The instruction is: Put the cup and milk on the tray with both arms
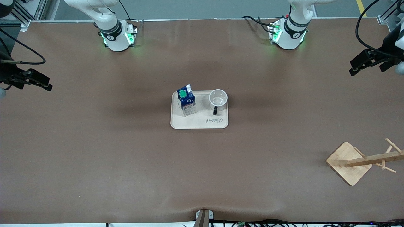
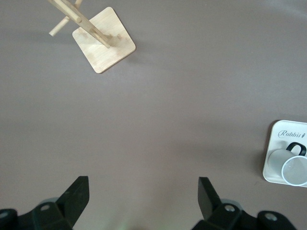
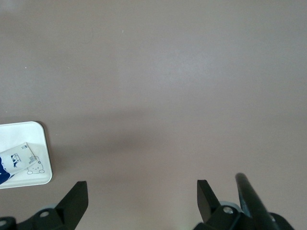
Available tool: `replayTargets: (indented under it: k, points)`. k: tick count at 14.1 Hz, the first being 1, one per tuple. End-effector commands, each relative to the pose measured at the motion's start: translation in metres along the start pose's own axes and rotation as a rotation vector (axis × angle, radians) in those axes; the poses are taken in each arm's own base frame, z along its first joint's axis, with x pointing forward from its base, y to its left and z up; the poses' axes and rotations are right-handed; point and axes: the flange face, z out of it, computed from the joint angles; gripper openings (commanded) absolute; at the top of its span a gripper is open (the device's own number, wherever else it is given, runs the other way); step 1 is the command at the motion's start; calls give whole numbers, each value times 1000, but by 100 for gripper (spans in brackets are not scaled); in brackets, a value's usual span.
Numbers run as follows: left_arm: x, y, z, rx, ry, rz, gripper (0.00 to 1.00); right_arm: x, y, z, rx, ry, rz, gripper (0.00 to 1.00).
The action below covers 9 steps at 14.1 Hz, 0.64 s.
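Note:
The cream tray (image 1: 199, 123) lies at the table's middle. The milk carton (image 1: 186, 101) stands upright on it toward the right arm's end. The white cup (image 1: 218, 100) stands upright on it toward the left arm's end, its black handle toward the front camera. My right gripper (image 1: 47, 85) is open and empty over the table's edge at the right arm's end, and also shows in the right wrist view (image 3: 142, 194). My left gripper (image 1: 352, 67) is open and empty over the left arm's end, and also shows in the left wrist view (image 2: 144, 191). The left wrist view shows the cup (image 2: 292, 170) on the tray (image 2: 274, 143). The right wrist view shows the carton (image 3: 17, 160) on the tray (image 3: 24, 134).
A wooden rack with pegs on a square base (image 1: 348, 162) stands near the front camera at the left arm's end; it also shows in the left wrist view (image 2: 103, 45). Brown cloth covers the table. Cables run along the table's edges.

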Motion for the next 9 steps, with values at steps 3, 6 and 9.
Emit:
replayTargets:
  k: [3, 6, 9]
  points:
    - [-2, -4, -8, 0, -3, 41, 100, 2, 6, -14, -12, 23, 28, 100]
    - [-1, 0, -6, 0, -9, 47, 100, 2, 2, -14, -21, 24, 23, 100]
    - [2, 3, -6, -1, -7, 49, 100, 2, 4, -15, -21, 26, 28, 100]
